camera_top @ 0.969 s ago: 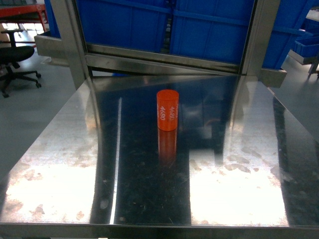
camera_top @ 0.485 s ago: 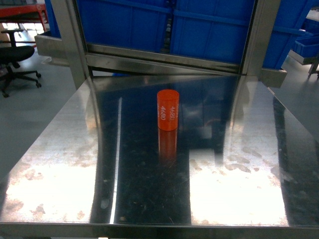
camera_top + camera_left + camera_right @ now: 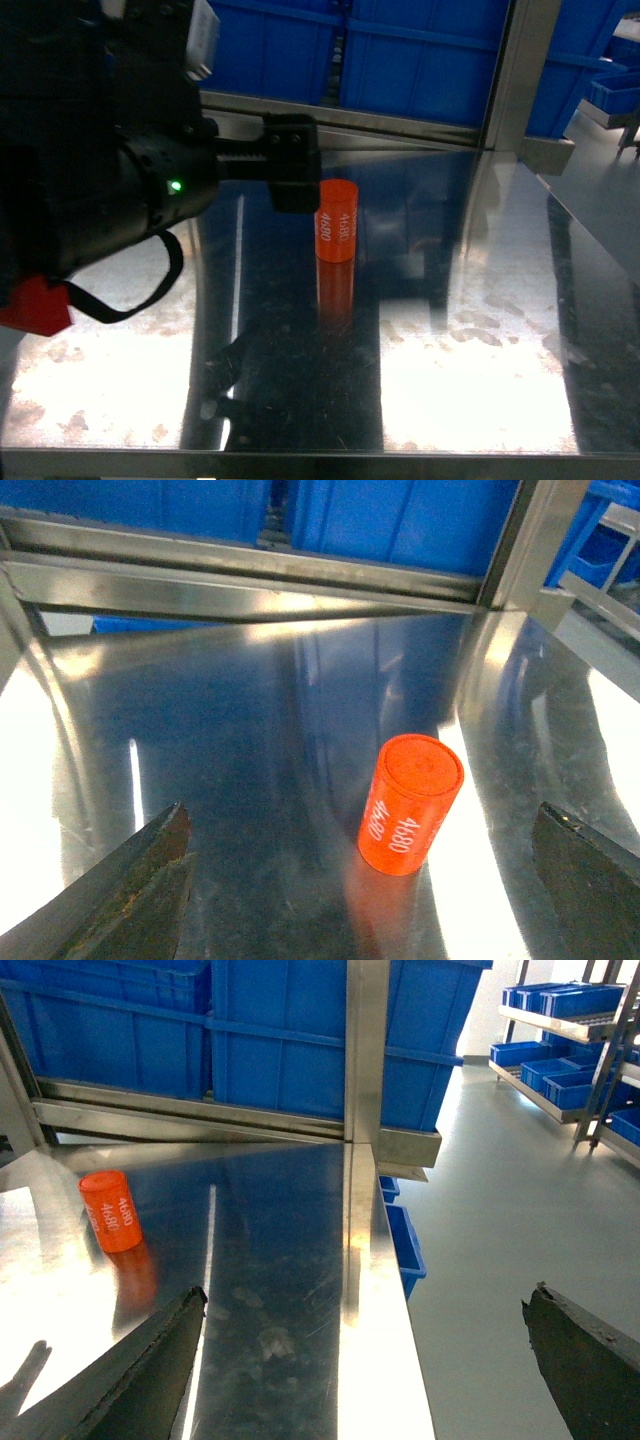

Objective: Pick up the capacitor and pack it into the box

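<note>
- Steel table, shiny and smudged, fills the foreground
- Left gripper hangs low over it, fingers spread wide and empty; right gripper likewise spread, off the table's right edge
- Orange capacitor stands upright mid-table — just beyond the left gripper, untouched
- Blue bins behind

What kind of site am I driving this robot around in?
Probably a warehouse or factory stockroom. Big blue bins are stacked behind a steel table, more blue bins sit on shelving across a bare grey floor, and one orange capacitor stands on the table.
</note>
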Tool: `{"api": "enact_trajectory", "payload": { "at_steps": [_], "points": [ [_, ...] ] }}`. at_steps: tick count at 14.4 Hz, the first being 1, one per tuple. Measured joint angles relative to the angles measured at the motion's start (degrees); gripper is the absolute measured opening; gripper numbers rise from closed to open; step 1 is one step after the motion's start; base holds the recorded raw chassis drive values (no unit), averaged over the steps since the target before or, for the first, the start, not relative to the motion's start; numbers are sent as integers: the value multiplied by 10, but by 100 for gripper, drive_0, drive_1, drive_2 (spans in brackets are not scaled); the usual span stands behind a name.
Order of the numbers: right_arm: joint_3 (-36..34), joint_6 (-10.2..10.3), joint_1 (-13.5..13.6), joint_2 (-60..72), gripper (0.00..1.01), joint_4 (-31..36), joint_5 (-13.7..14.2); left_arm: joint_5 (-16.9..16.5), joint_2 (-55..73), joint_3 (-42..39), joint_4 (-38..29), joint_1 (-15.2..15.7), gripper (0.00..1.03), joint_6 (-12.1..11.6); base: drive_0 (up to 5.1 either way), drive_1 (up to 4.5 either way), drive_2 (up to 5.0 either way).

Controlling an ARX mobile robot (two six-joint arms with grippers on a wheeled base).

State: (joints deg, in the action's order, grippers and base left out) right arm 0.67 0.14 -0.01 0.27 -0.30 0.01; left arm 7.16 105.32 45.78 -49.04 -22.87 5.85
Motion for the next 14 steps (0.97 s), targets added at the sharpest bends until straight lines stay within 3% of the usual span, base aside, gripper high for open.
{"api": "enact_trajectory", "payload": {
  "at_steps": [14],
  "points": [
    [0, 0, 0, 0, 98, 0, 0, 17, 297, 285, 93, -26, 98, 2, 0, 0, 0]
  ]
}}
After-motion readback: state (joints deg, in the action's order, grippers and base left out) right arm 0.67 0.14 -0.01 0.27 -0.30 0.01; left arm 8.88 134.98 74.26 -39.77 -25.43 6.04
